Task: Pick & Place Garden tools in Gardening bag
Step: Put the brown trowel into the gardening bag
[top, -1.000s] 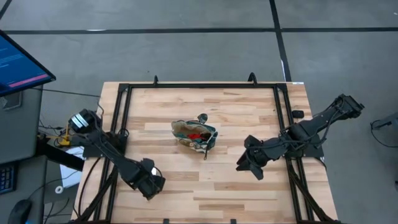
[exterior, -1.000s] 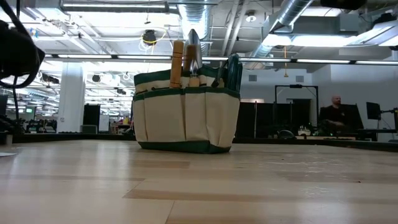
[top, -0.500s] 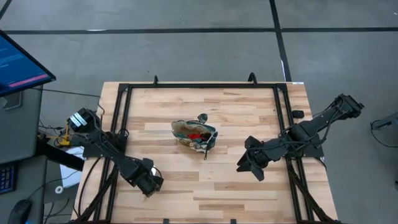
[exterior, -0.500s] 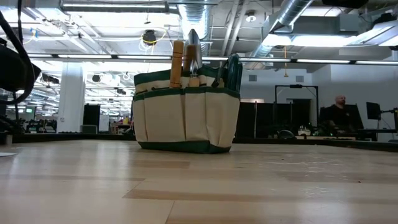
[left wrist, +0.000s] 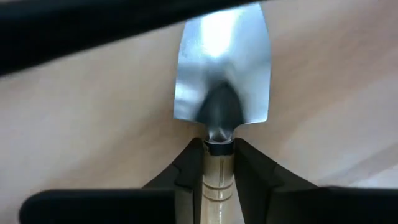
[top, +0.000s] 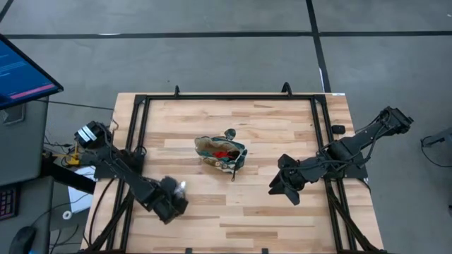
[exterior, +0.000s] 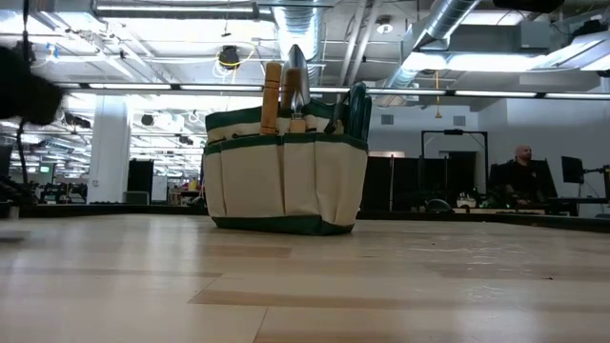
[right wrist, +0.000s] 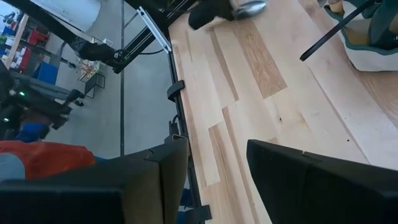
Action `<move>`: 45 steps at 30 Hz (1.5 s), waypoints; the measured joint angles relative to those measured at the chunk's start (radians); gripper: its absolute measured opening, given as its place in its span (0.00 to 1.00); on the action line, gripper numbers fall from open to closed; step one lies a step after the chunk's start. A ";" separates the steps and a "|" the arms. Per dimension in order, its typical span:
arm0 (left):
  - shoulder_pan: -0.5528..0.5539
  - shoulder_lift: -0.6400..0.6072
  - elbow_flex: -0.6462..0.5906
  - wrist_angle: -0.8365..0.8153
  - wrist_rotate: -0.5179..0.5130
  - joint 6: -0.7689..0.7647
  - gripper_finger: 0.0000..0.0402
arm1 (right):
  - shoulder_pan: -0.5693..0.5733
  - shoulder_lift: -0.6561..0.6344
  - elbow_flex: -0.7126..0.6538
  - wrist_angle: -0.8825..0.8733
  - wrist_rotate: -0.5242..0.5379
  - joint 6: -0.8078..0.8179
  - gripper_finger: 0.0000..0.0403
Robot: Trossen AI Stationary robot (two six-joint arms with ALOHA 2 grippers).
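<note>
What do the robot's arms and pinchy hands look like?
Two dark, jointed arms. The left arm has a white patch near its base and yellow cabling beside it. The right arm is all black. Each ends in two flat, black fingers, seen on the left gripper and the right gripper.

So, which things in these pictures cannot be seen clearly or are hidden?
- Trowel, left wrist view: most of the wooden handle is hidden between the left pincer fingers and cut off by the picture's edge.
- Left pincer, high view: blurred; the trowel there cannot be made out.
- Gardening bag, high view: contents too small to tell apart, only something red shows.
- Gardening bag, low view: its wall hides the tools' lower parts.
- Right pincer, right wrist view: open, rear parts of the fingers cut off.
</note>
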 joint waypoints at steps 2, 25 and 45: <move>0.006 -0.054 0.000 -0.012 -0.140 0.000 0.15 | 0.000 0.000 0.000 -0.001 0.010 0.000 0.39; 0.158 -0.354 0.002 0.156 -1.290 0.816 0.15 | -0.002 0.000 0.000 0.002 0.025 0.011 0.39; 0.137 -0.242 0.002 0.163 -1.331 0.692 0.15 | -0.029 0.000 0.000 0.002 0.021 0.028 0.39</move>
